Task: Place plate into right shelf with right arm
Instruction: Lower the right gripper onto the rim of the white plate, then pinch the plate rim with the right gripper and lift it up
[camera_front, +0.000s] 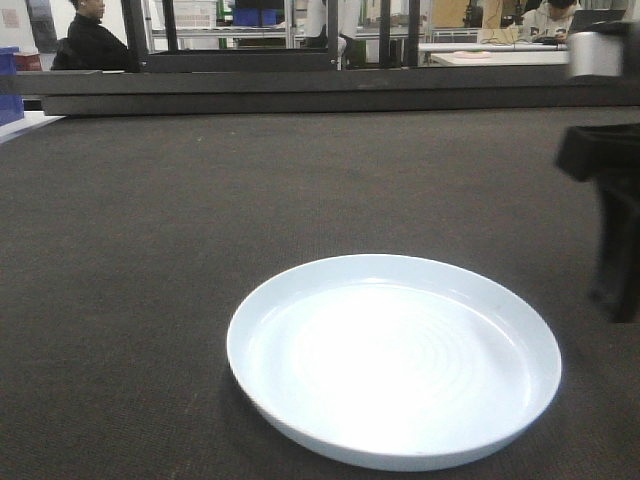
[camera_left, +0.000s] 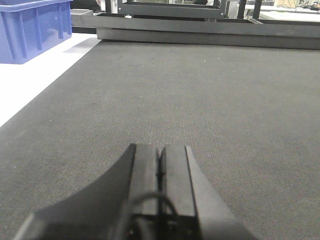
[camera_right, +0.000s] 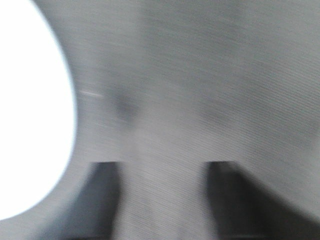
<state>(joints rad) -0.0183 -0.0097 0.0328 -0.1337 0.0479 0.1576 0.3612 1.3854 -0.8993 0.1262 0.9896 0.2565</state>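
The plate (camera_front: 394, 358), round and pale bluish-white with faint rings inside, lies flat on the dark mat near the front. In the right wrist view the plate (camera_right: 30, 115) fills the left edge as a bright blurred disc. My right gripper (camera_right: 162, 167) is open over bare mat just right of the plate, nothing between its fingers; its dark body shows at the right edge of the front view (camera_front: 610, 210). My left gripper (camera_left: 160, 150) is shut and empty, raised over the mat. The right shelf is out of view.
A dark frame rail (camera_front: 320, 95) runs across the far edge of the mat (camera_front: 150, 250). A blue plastic bin (camera_left: 32, 30) stands on a white surface at the far left. People sit at desks behind, one in black (camera_front: 95, 40).
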